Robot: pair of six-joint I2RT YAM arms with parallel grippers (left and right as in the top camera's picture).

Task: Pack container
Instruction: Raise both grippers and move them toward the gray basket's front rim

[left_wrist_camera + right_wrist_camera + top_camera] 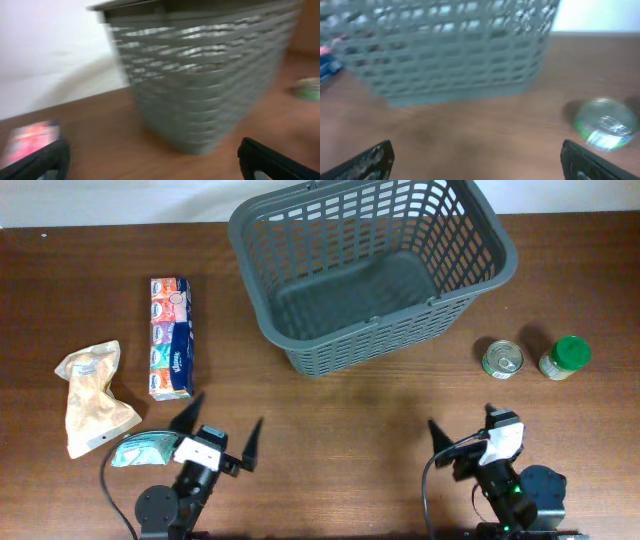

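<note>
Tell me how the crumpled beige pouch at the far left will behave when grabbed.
The beige pouch looks creased and bent mid-length, so it will probably flop rather than stay stiff. It lies flat, so rolling seems unlikely. A raised fold may be easiest to pinch.

seeing container (372, 270) sitting far-centre on table (330, 395) | finding tissue pack (170, 337) lying left of it, apart | spotting pouch (93, 397) further left, nearer front | spotting small packet (140, 450) front-right of pouch, just beside left gripper (231, 407) | finding can (502, 359) right of container, jar (565, 358) just right of can | noting right gripper (461, 416) in front of can
</note>
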